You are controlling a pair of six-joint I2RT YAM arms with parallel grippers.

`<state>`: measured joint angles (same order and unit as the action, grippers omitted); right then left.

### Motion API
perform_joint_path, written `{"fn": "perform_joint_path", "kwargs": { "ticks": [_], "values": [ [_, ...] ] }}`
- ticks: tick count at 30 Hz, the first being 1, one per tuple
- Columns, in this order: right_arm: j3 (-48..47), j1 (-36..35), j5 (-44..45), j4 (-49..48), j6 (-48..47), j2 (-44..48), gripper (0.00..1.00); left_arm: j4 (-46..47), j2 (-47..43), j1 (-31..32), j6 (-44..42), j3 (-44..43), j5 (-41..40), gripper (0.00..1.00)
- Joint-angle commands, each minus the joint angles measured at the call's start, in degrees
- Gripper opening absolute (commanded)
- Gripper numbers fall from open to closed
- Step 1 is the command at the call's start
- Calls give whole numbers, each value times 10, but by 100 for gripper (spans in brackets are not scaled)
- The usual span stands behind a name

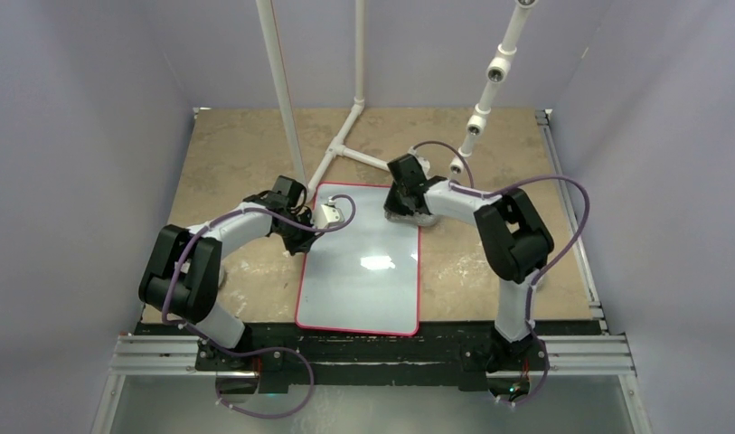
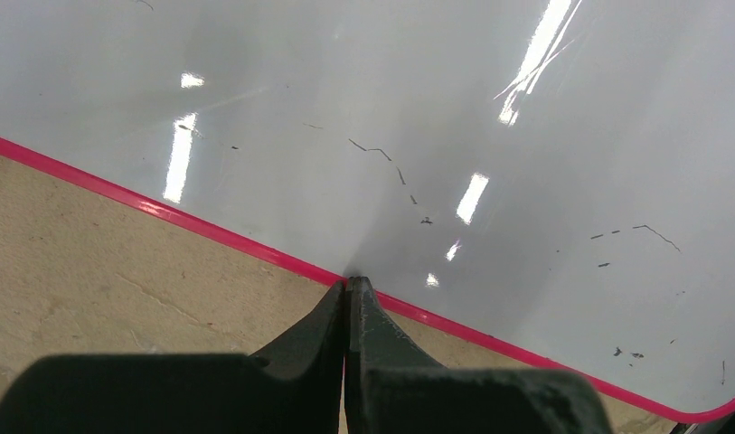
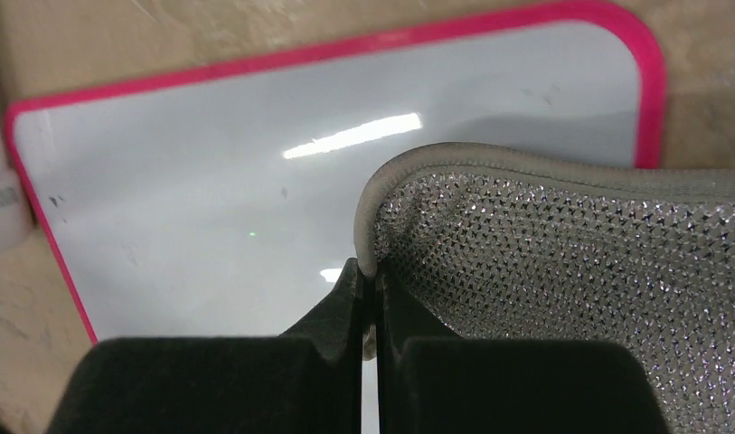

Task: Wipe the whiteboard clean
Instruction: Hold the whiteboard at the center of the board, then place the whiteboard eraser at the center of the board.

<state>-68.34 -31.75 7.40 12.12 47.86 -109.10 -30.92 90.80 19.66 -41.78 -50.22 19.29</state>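
Whiteboard (image 1: 362,271) flat on table (image 1: 237,154) centre, toward near edge, faint black specks on it, left gripper (image 2: 347,285) clenched, tips at its left red border, right gripper (image 3: 371,271) grasping grey pad (image 3: 562,262) on far right corner

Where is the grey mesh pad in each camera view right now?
Top external: the pad lies at the whiteboard's far right corner, under the right end effector.
Left wrist: not in view.
Right wrist: it fills the lower right, its edge pinched between the end effector's fingers.
Shared landmark: the whiteboard's red border, visible in all three views.
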Motion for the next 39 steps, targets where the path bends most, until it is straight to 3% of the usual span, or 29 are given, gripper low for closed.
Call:
{"fn": "perform_joint_path", "kwargs": {
  "ticks": [1, 4, 9, 10, 12, 13, 16, 18, 20, 26, 28, 32, 36, 39],
  "values": [
    [-73, -18, 51, 10, -31, -63, 0, -38, 36, -2, -16, 34, -49, 0],
    [-54, -22, 59, 17, -30, -43, 0, -38, 28, -2, 0, 20, -66, 0],
    [22, -22, 94, 51, -29, 71, 0, -61, -12, -4, 23, -12, -77, 13],
    [35, -21, 103, 63, -25, 91, 0, -67, -22, -3, 28, -18, -74, 23],
    [62, -20, 122, 84, -22, 131, 0, -80, -43, -3, 36, -32, -74, 51],
    [73, -17, 131, 94, -20, 147, 0, -86, -53, -3, 44, -40, -76, 57],
    [106, -2, 145, 116, -24, 185, 0, -99, -90, -4, 64, -64, -95, 59],
    [126, 11, 142, 116, -33, 203, 0, -100, -119, -4, 79, -78, -108, 79],
    [137, 19, 147, 117, -38, 212, 0, -103, -146, -4, 86, -84, -118, 87],
    [130, 43, 157, 139, -56, 206, 2, -59, -205, -29, 109, -59, -158, 95],
    [120, 48, 151, 138, -70, 199, 15, -42, -214, -36, 116, -48, -185, 96],
    [91, 48, 122, 144, -91, 192, 52, -46, -216, -37, 126, -40, -173, 98],
    [76, 47, 119, 152, -104, 208, 70, -62, -177, -37, 122, -38, -132, 97],
    [76, 39, 102, 155, -107, 237, 82, -60, -151, -37, 104, -24, -115, 83]
  ]
}}
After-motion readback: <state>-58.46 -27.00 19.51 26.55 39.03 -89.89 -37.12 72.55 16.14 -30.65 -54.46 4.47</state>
